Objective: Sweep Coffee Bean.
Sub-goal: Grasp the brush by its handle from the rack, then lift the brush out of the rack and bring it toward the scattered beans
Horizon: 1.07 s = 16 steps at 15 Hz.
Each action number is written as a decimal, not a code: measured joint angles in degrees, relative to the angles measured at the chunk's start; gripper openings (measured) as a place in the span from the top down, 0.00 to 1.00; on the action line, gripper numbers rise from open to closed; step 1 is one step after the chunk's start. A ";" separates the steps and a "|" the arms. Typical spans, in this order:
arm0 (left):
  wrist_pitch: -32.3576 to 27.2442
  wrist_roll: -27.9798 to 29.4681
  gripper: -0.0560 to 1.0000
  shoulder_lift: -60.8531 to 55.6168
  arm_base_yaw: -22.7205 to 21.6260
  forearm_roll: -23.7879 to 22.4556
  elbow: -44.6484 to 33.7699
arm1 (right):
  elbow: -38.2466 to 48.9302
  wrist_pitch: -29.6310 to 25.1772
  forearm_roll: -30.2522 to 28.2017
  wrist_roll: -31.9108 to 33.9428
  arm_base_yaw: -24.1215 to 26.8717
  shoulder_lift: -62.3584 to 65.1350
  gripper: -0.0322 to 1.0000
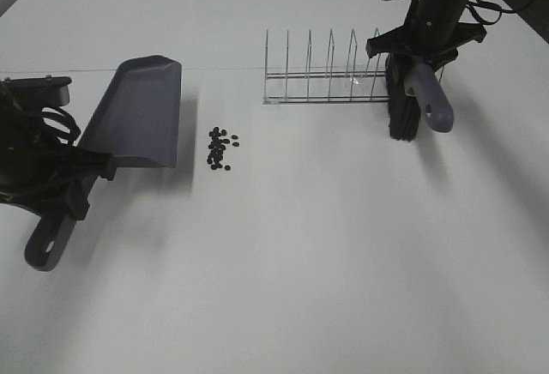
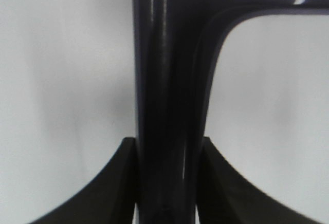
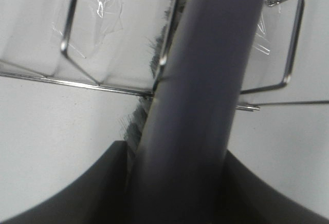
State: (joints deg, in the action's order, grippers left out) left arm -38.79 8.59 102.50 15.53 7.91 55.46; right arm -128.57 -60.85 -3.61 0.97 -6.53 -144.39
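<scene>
White tabletop (image 1: 343,262) throughout, plain and matte. Left of centre on it, coffee bean (image 1: 220,148) in a loose dark cluster, lying flat, just beside the wide open edge of the grey-purple dustpan (image 1: 137,112) but not touching it. Dustpan mouth turned toward the cluster, handle running back toward the near left corner. Left gripper (image 1: 86,166) pressed together on that handle; in the left wrist view, left gripper (image 2: 167,149) with dark fingers (image 2: 121,183) tight against both sides of the shaft. Behind the cluster and to its right, wire rack (image 1: 322,74), upright dividers in a row, well apart from the beans. At the rack's right end, brush (image 1: 429,95), black bristles down, handle leaning forward. Right gripper (image 1: 420,44) around the handle from above; in the right wrist view, right gripper (image 3: 177,154) pinching the brush (image 3: 205,80), no gap visible on either side, rack wires (image 3: 67,39) just beyond.
</scene>
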 joint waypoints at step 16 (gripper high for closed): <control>-1.32 0.00 0.70 0.00 0.00 0.11 0.00 | -13.81 -9.57 4.76 0.52 0.11 11.63 0.68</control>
State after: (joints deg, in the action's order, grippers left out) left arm -40.11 8.59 102.50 15.53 8.02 55.46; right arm -142.38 -70.42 1.15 1.49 -6.42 -132.75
